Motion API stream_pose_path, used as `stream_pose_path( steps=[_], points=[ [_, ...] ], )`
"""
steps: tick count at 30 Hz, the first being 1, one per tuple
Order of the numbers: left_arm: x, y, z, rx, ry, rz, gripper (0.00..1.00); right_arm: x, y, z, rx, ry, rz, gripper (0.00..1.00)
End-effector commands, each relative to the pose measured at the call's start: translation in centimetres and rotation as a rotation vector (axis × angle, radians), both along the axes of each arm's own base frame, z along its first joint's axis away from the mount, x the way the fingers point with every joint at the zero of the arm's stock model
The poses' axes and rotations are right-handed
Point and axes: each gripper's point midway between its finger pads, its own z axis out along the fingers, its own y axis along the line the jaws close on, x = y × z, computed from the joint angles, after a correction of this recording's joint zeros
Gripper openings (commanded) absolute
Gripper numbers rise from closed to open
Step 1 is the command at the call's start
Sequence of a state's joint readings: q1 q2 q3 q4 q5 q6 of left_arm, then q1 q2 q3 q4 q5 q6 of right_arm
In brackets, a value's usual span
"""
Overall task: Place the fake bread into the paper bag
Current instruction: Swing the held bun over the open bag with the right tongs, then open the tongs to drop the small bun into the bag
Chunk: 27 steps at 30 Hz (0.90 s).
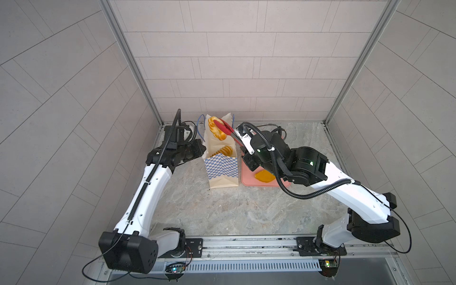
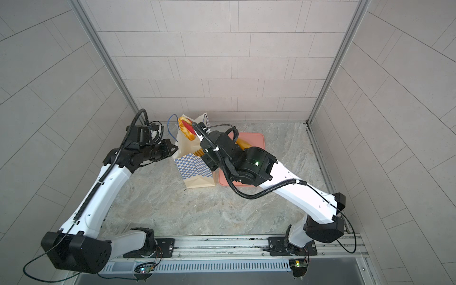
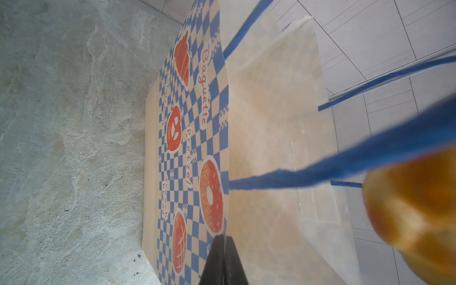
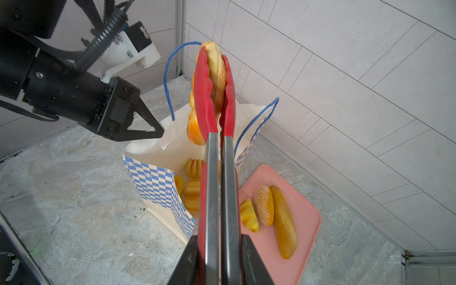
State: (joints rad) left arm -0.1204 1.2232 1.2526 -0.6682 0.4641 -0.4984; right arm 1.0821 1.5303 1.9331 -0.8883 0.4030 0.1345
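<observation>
Clamping red tongs (image 4: 213,160) in the right gripper (image 4: 219,246). Leaving at least 4 breads (image 4: 283,222) on the pink tray (image 4: 307,222) beside the paper bag (image 4: 153,182). Showing at least 3 rolls (image 4: 192,195) already inside, perhaps hiding more behind the tongs. Dangling a twisted bread (image 4: 217,71) from the tong tips above the bag's mouth. Pinching its rim with the closed left gripper (image 4: 159,132).
</observation>
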Motion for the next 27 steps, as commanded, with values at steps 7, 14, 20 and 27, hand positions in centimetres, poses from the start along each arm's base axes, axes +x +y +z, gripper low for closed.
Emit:
stream_pose_path(
  steps=[7,14,20,27],
  points=[
    [-0.22,-0.16,0.64,-0.001,-0.026,-0.008,0.0,0.1,-0.04,0.89,0.008,-0.035,-0.017,0.33],
    [-0.22,-0.17,0.66,-0.001,-0.026,-0.009,0.0,0.04,-0.06,1.03,0.011,-0.039,-0.015,0.38],
    [-0.2,-0.19,0.61,-0.002,-0.026,-0.009,0.0,-0.03,-0.16,1.26,0.018,-0.042,-0.014,0.42],
    [-0.22,-0.18,0.63,-0.001,-0.027,-0.009,0.0,-0.1,-0.16,1.59,0.03,-0.046,-0.011,0.43]
  ],
)
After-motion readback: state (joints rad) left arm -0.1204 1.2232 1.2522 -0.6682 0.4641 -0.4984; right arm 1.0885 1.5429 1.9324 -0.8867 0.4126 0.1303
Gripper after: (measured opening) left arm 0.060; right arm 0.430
